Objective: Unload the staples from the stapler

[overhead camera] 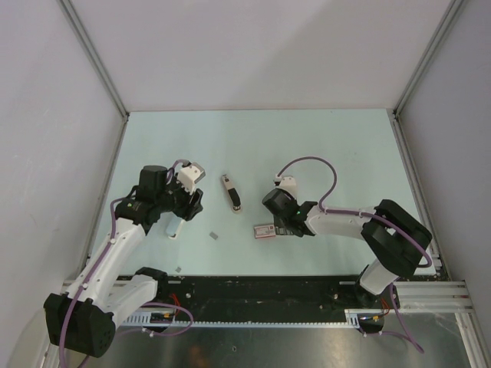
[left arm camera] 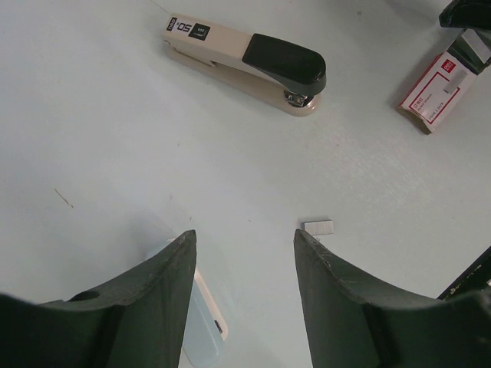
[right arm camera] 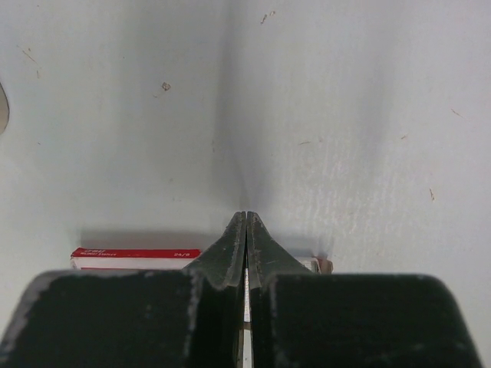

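the stapler (overhead camera: 231, 192) is lying on the pale table (overhead camera: 322, 146), between the two arms. the short strip of staples (left arm camera: 318, 227) is lying well apart from it, near the left gripper (left arm camera: 244, 238), whose fingers are standing open over the table. the right gripper (right arm camera: 246, 218) is pressing its fingers fully together just above the red-and-white staple box (right arm camera: 134, 255).

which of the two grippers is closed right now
The right gripper: its jaws are pressed together, beside the red-edged box. The left gripper has its jaws well apart.
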